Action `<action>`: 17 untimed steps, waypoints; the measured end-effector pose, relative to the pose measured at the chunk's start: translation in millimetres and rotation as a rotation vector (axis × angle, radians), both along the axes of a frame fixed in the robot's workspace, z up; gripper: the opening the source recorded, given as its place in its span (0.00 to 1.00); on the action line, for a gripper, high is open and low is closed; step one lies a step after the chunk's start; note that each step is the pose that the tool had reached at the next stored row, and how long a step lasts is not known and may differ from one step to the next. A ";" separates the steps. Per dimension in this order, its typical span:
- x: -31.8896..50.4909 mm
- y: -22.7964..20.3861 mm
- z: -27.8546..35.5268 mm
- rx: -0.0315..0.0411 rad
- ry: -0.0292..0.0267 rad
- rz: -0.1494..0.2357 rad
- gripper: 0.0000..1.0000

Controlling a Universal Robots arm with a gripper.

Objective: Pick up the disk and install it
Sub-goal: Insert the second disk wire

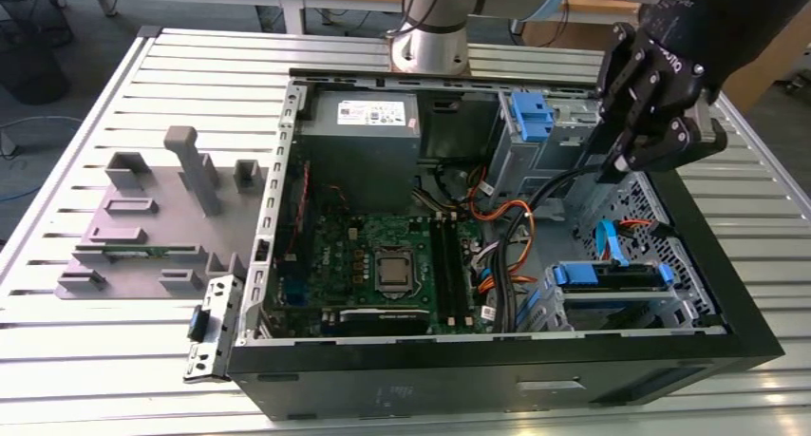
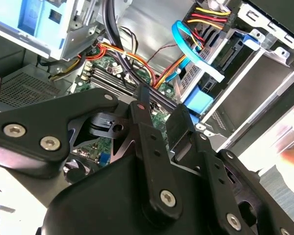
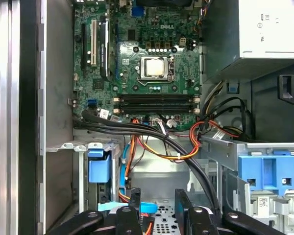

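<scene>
The disk [image 1: 609,275] sits in the metal drive cage at the corner of the open computer case [image 1: 507,384], on the exterior view's right. From where I stand I mostly see its blue plastic rail running across the cage mouth. The grey body is tucked down in the bay, and I can't tell whether it is fully seated. The first wrist view gives just its blue end tab [image 3: 98,168] poking up beside the cage wall. The second wrist view shows that tab [image 2: 200,105] under a flat blue cable [image 2: 196,54] looping above the bay. The gripper [image 1: 618,165] hangs over the case just above and behind the cage. In both wrist views its two black fingers [image 3: 134,205] stand apart with nothing between them, so it is open and empty. The first wrist view looks down on the green motherboard [image 3: 152,63] with its filled processor socket, and on a blue clip [image 3: 269,174] with no drive in it. The exterior view adds the grey power-supply box [image 1: 361,123] and a grey fixture [image 1: 152,218] lying on the slatted table [image 1: 76,360] beside the case.
</scene>
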State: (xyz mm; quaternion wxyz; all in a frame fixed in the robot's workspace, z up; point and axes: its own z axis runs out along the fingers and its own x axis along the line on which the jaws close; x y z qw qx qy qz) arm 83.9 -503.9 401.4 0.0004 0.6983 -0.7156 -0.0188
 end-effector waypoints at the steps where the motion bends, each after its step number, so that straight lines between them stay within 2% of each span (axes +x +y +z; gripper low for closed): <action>1: 0.1 -1.4 -0.9 0.0000 0.0000 0.000 0.41; 6: 0.8 -5.9 -5.3 0.0002 0.0000 0.000 0.41; 10: 3.2 -6.6 -7.4 -0.0002 0.0001 0.000 0.41; 13: 7.7 -6.6 -8.3 0.0000 0.0004 0.000 0.41; 17: 17.9 -6.6 -9.4 -0.0001 0.0021 0.000 0.41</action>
